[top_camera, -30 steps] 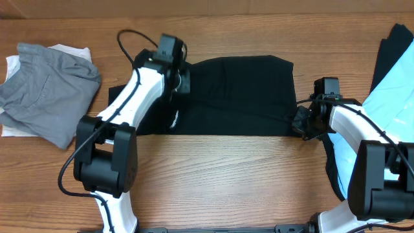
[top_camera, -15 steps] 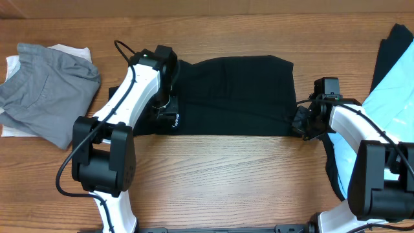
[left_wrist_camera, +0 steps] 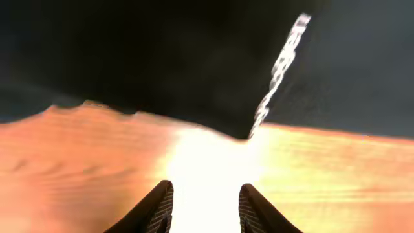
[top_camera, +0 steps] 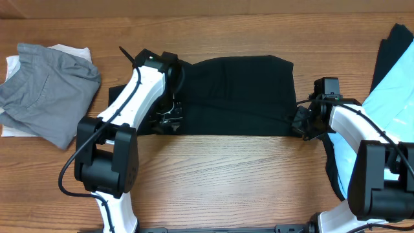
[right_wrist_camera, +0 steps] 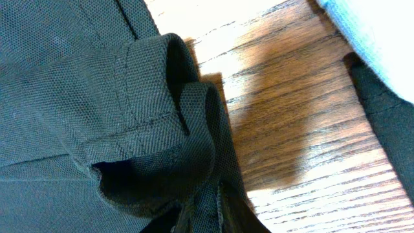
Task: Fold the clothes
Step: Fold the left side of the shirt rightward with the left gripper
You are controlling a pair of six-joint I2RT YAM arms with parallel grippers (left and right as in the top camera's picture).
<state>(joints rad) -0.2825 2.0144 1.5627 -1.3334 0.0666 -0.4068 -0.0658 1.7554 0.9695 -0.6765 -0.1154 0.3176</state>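
Clamping black T-shirt's point(top_camera: 239, 97) 3 o'clock edge with right tool point(right_wrist_camera: 200, 217); hovering over tabletop point(left_wrist_camera: 77, 162) at 8 o'clock, left tool point(left_wrist_camera: 206, 191) apart.

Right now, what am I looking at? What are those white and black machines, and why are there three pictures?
Those are two robot arms, a left arm and a right arm. Each ends in a two-finger pincer called a gripper. One picture looks down from above a wooden table. The other two come from small cameras on the wrists, looking past the fingers. In the middle lies a black T-shirt, spread out. On the left, a crumpled grey garment sits on a white cloth. On the right, a light blue garment lies by some dark cloth. The right gripper pinches the T-shirt's bunched edge. The left gripper is open and holds nothing.
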